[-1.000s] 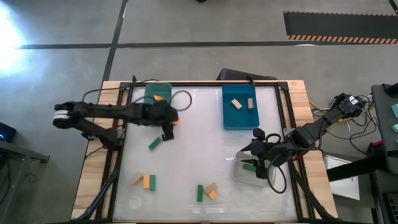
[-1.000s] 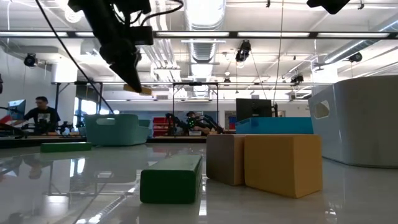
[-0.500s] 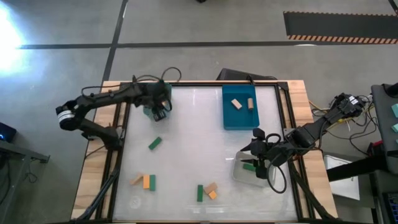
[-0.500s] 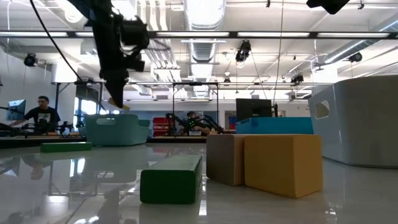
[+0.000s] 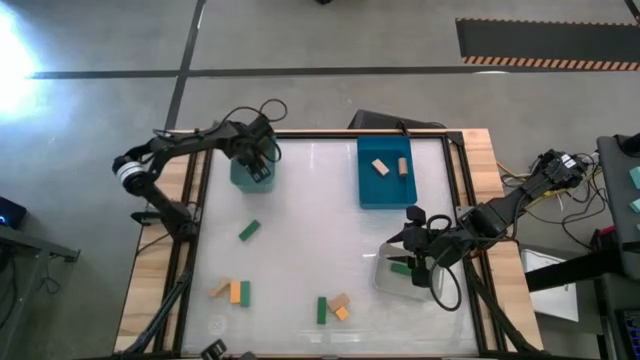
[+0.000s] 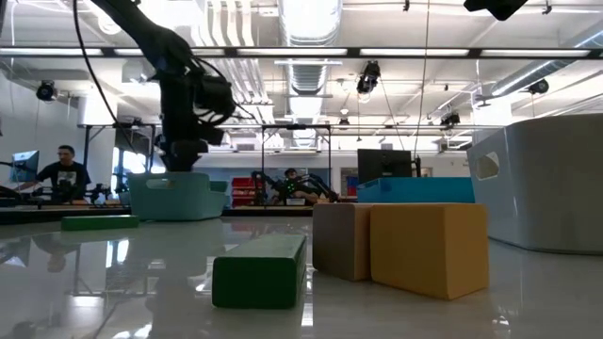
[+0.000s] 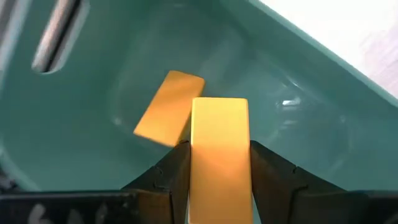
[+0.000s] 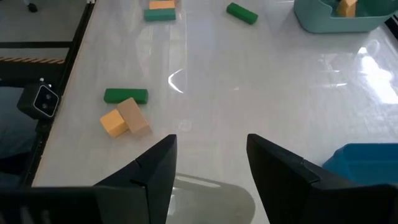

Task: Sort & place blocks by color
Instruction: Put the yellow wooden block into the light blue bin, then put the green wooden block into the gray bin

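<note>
My left gripper (image 5: 259,166) is over the teal bin (image 5: 240,176) at the table's far left, shut on an orange block (image 7: 219,149). A second orange block (image 7: 168,111) lies flat on the bin's floor below it. In the low view my left gripper (image 6: 185,151) reaches down to the teal bin's rim (image 6: 179,179). My right gripper (image 8: 210,177) stands open above the clear bin (image 5: 388,276), which holds a green block (image 5: 400,268). Loose green, tan and orange blocks lie on the table. My left gripper pinches the orange block by its two long sides (image 7: 194,163) between its two fingers. The fingers come steeply from above and lie along the block. The block's far end (image 7: 219,106) sticks out past the fingertips, inside the teal bin, over the other orange block.
The blue bin (image 5: 372,195) at the far right holds two tan blocks. A green block (image 5: 249,231) lies left of centre. Near the front edge lie a tan, orange and green group (image 5: 233,292) and another group (image 5: 333,308). The middle of the table is bare.
My left gripper has carried the orange block from over the table toward the far edge and down to the teal bin, turning as it went. It has stayed shut on the block.
</note>
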You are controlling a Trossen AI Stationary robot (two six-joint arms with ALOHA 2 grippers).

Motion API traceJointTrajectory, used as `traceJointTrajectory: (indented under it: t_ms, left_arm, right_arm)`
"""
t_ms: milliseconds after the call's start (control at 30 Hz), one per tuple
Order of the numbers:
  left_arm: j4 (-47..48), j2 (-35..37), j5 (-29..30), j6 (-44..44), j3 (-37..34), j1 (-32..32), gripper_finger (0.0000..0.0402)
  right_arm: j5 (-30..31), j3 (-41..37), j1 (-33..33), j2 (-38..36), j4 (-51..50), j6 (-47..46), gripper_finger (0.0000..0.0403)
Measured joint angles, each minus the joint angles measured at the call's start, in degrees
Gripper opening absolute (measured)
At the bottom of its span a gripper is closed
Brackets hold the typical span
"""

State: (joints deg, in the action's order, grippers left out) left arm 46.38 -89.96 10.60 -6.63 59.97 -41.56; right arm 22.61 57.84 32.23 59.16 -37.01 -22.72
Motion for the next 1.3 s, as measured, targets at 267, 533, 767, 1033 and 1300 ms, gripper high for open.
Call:
traceJointTrajectory:
  t_ms: [267,533,767,1033,1300]
  left_arm:
    - [-2.23,-3.70,-0.32,-0.02,-0.05,0.00,0.0116]
    - [-2.65,-4.08,-0.47,-0.05,-0.12,0.00,0.0152]
    - [-2.70,-4.08,-0.45,0.10,-0.31,0.02,0.0158]
    - [-2.31,-1.68,-0.26,0.33,0.41,0.98,0.0160]
    - [-2.47,8.67,-0.53,5.06,0.48,7.15,0.0161]
  right_arm:
    - [0.02,0.00,0.00,0.00,0.02,0.02,0.0187]
    - [0.04,0.00,0.00,0.00,0.02,0.02,0.0187]
    - [0.04,0.00,0.00,0.00,0.00,0.02,0.0187]
    - [0.04,0.00,0.00,0.00,0.00,0.02,0.0187]
    - [2.64,0.00,0.00,0.00,0.02,0.48,0.0187]
